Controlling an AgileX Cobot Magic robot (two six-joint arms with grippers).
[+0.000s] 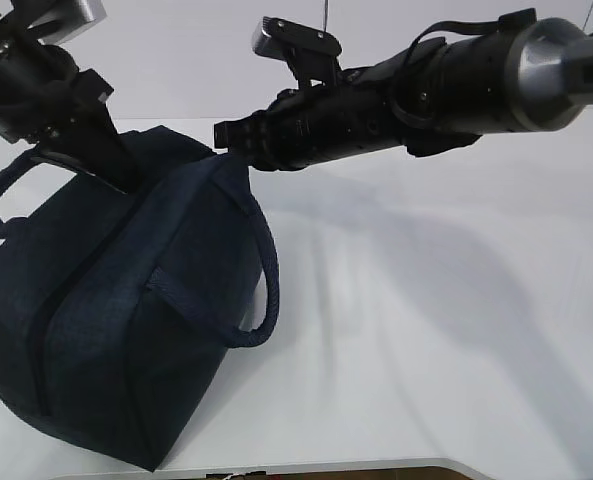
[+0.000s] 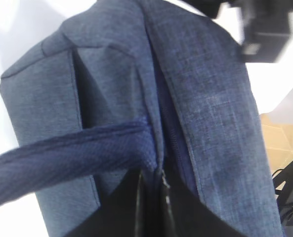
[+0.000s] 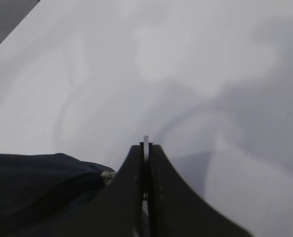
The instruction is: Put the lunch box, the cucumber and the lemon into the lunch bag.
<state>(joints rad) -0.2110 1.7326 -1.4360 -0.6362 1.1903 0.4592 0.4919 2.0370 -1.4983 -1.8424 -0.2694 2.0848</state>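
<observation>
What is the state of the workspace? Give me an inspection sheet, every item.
Surface: white table, bare where visible.
Job's things: lunch bag stands on the table; lunch box, cucumber and lemon not seen.
Clutter: nothing seen.
Grippers: left gripper shut on the bag's fabric beside the zipper; right gripper shut on a thin silvery piece, probably the zipper pull.
Cables: black cable looped along the right arm.
Surroundings: plain white wall.

The lunch bag (image 1: 116, 330) hides its contents, and the left tool's (image 2: 153, 197) tips are blurred.
</observation>
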